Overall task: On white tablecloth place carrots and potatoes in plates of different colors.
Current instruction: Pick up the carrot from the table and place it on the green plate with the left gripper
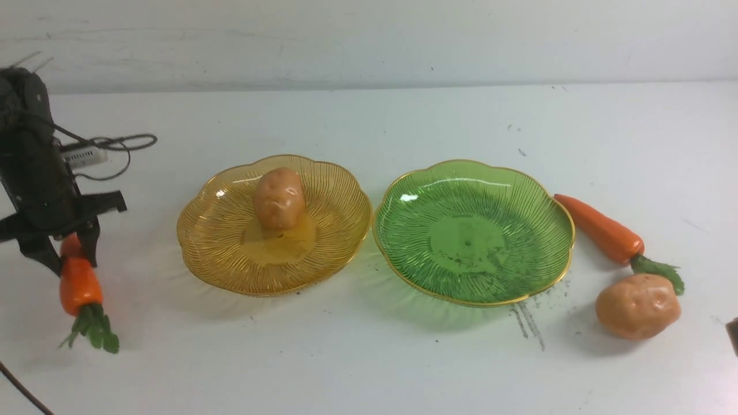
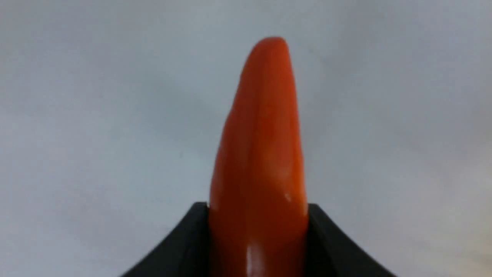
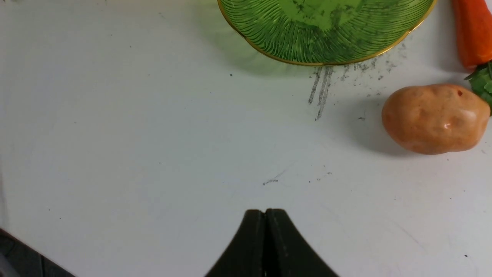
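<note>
At the far left of the counter, the left claw pinches one carrot around its upper body, with the leafy top hanging down toward the surface. I cannot tell whether the leaves touch it. The left wrist view shows both dark fingers pressed against the orange flanks and the tapered tip pointing away over blurred white.

Nearest that claw is the amber plate, which holds one potato resting on the far side of its well. Just beside it, with the rims nearly meeting, the green plate holds nothing. Beyond its right rim the second carrot lies on the counter, and the second potato sits by that carrot's leaves. The right claw hovers over bare counter near that potato, its fingers pressed together and gripping nothing.

By my reckoning, one of the four pieces is placed and a second is in hand, so the job is about a quarter done. The amber plate looks claimed for potatoes, so the gripped carrot probably belongs in the green one, across the amber plate. After that, the loose carrot and the loose potato each need a trip.
</note>
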Motion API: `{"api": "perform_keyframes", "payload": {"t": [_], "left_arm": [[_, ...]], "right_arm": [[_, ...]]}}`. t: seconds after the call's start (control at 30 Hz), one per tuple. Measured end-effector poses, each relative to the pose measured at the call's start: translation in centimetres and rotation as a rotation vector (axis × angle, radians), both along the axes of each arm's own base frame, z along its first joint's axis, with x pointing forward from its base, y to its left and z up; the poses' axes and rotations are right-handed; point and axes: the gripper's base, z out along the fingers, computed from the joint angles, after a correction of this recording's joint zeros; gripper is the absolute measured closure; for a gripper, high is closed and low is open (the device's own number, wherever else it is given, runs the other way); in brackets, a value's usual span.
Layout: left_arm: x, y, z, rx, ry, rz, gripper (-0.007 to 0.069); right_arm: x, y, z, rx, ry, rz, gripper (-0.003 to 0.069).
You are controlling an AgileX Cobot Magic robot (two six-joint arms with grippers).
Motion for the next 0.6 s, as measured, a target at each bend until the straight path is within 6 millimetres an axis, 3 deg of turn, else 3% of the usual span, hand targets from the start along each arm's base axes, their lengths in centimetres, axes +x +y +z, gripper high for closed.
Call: {"api": "perform_keyframes", "payload": {"t": [0.07, 0.13, 0.17, 0.2, 0.3, 0.43, 0.47, 0.5, 0.53, 0.6], "left_arm": [[0.3, -1.1, 4.0, -0.051, -0.124, -0.012, 0.0358], [0.5, -3.6, 8.0, -0.150, -0.254, -0.061, 0.0358], [0.5, -3.7, 8.2, -0.148, -0.258, -0.065, 0.0358], [0.7, -7.6, 11.0, -0.267, -0.357, -0.171, 0.0358], [0.8, -13.9, 12.9, -0.396, -0.437, -0.359, 0.0358], [0.5, -23.4, 12.2, -0.475, -0.526, -0.574, 0.0358], [0.5, -23.8, 12.1, -0.476, -0.530, -0.581, 0.0358], [0.6, -27.0, 11.0, -0.479, -0.565, -0.632, 0.0358], [0.6, -27.8, 10.6, -0.479, -0.574, -0.643, 0.0358], [0.9, -32.1, 7.9, -0.481, -0.617, -0.687, 0.0358]], "right_arm": [[0.0, 0.0, 0.0, 0.000, 0.001, 0.000, 0.0672], [0.0, 0.0, 0.0, -0.001, 0.001, 0.001, 0.0672], [0.0, 0.0, 0.0, -0.001, 0.001, 0.001, 0.0672], [0.0, 0.0, 0.0, -0.006, -0.002, 0.007, 0.0672], [0.0, -0.2, -0.1, -0.030, -0.009, 0.010, 0.0672], [0.3, -0.8, -0.2, -0.099, -0.028, -0.021, 0.0672], [0.3, -0.9, -0.2, -0.106, -0.030, -0.026, 0.0672], [0.4, -1.1, -0.2, -0.126, -0.033, -0.055, 0.0672], [0.4, -1.2, -0.2, -0.127, -0.033, -0.059, 0.0672], [0.5, -1.6, -0.2, -0.151, -0.034, -0.104, 0.0672]]}}
